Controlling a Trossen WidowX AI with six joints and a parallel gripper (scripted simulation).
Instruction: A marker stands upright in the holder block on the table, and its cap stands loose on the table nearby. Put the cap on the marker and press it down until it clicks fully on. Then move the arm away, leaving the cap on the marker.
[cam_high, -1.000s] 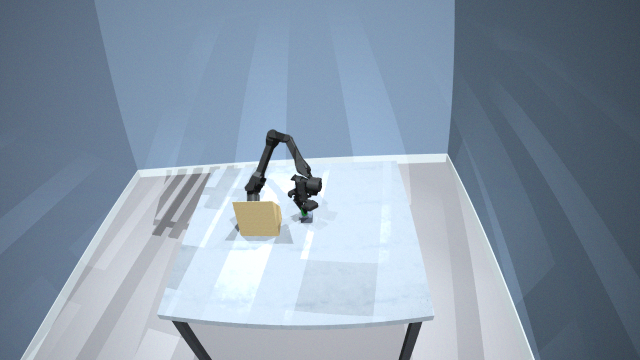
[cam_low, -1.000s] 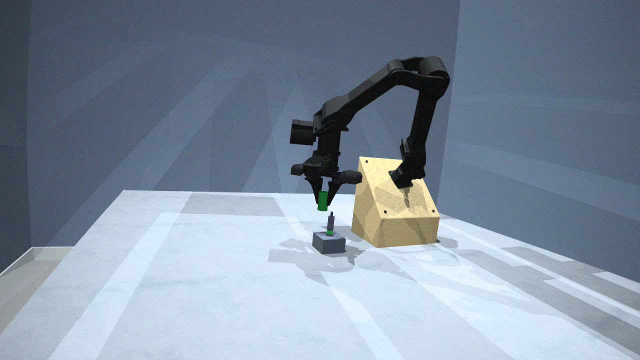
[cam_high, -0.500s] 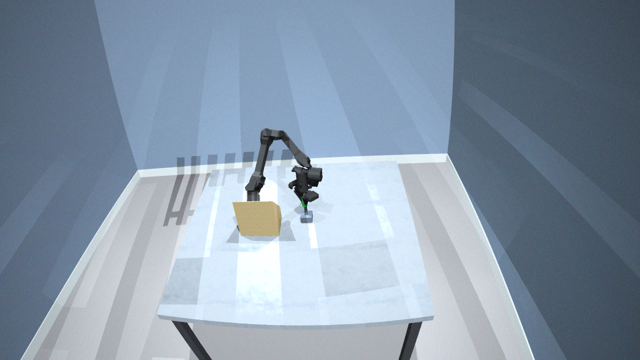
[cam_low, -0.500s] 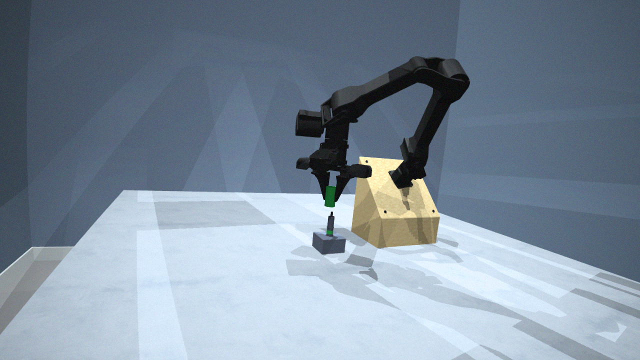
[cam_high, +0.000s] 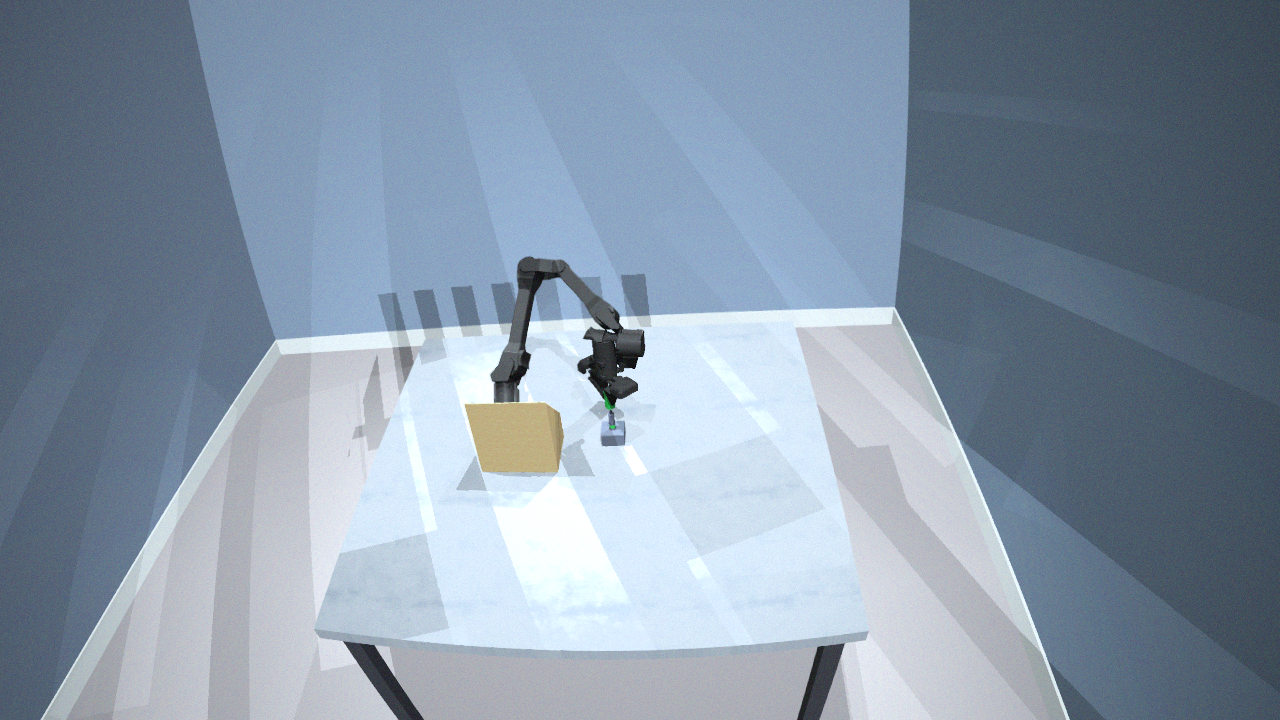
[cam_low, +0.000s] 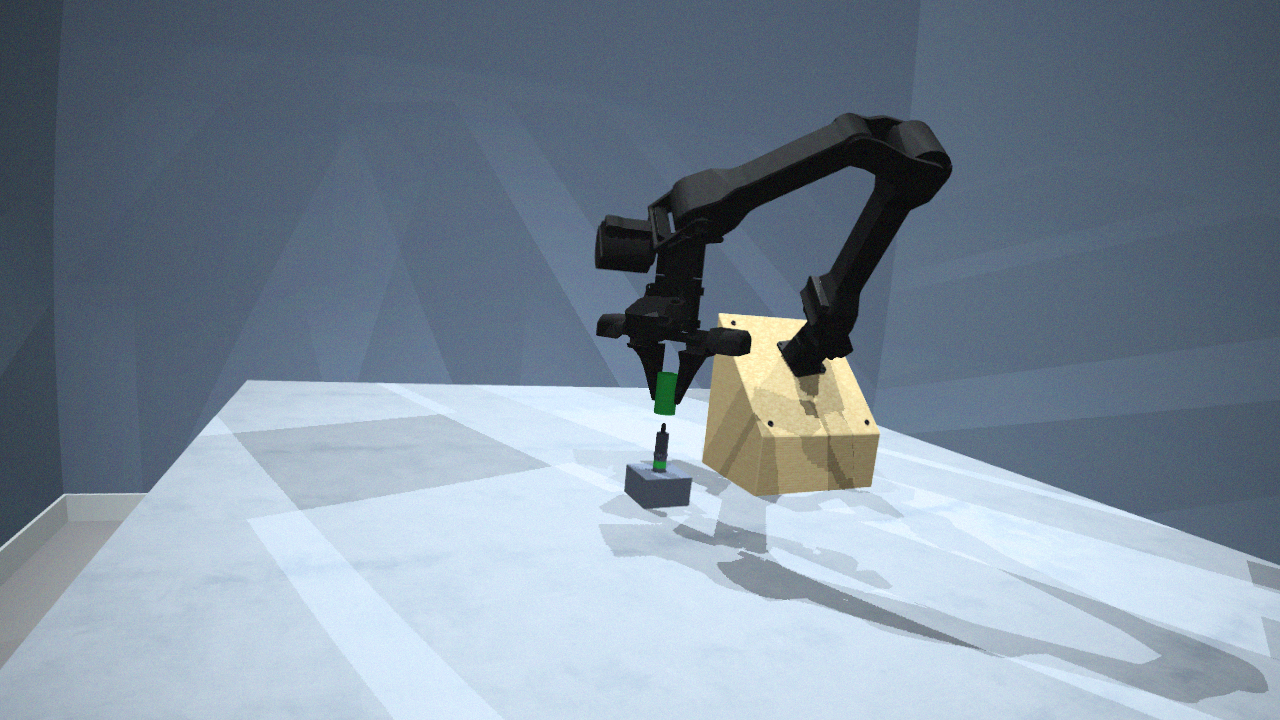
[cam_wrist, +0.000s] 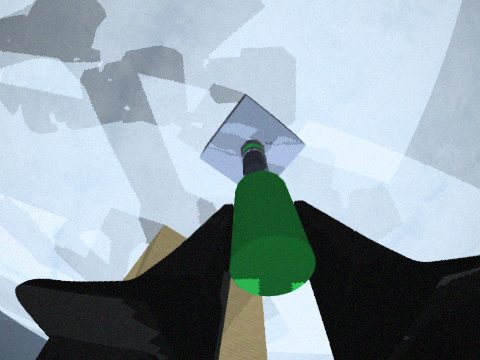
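Observation:
My gripper (cam_low: 665, 400) (cam_wrist: 263, 211) is shut on the green cap (cam_low: 665, 394) (cam_wrist: 265, 230) (cam_high: 608, 402) and holds it upright in the air. The dark marker (cam_low: 661, 445) (cam_wrist: 254, 161) (cam_high: 612, 418) stands upright, tip up, with a green band near its base. It stands in the grey holder block (cam_low: 657, 488) (cam_wrist: 250, 115) (cam_high: 613, 438). In the exterior view the cap is just above the marker's tip, with a small gap between them. In the wrist view the cap hides the marker's tip.
The arm's wooden base block (cam_high: 514, 438) (cam_low: 805, 402) (cam_wrist: 245, 330) stands on the table (cam_high: 742, 591) (cam_low: 268, 626), beside the holder block. The arm arches from it over to the marker. Shadows and bright light stripes cross the table top.

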